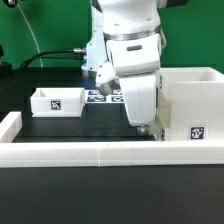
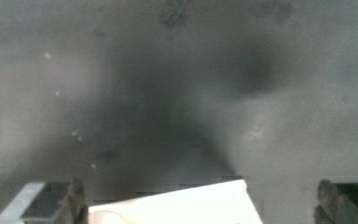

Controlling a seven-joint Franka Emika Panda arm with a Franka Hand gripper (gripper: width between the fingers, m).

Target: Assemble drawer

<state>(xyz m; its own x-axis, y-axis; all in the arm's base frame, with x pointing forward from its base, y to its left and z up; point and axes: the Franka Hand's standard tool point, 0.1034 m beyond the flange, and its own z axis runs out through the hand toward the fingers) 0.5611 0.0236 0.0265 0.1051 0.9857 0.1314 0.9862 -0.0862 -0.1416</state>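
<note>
Low white rim [image 1: 60,152] is fencing the tabletop [image 1: 60,125]; the gripper [image 1: 147,128] is hanging wide open and empty beside the drawer's housing [image 1: 195,105], probably lining up on a white piece [image 2: 176,205]; one tray [image 1: 57,101] is waiting apart.

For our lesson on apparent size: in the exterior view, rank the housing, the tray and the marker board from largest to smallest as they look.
1. housing, though it is nearer the camera and cut off by the picture's edge
2. tray
3. marker board, partly hidden, so its rank is unsure
</note>
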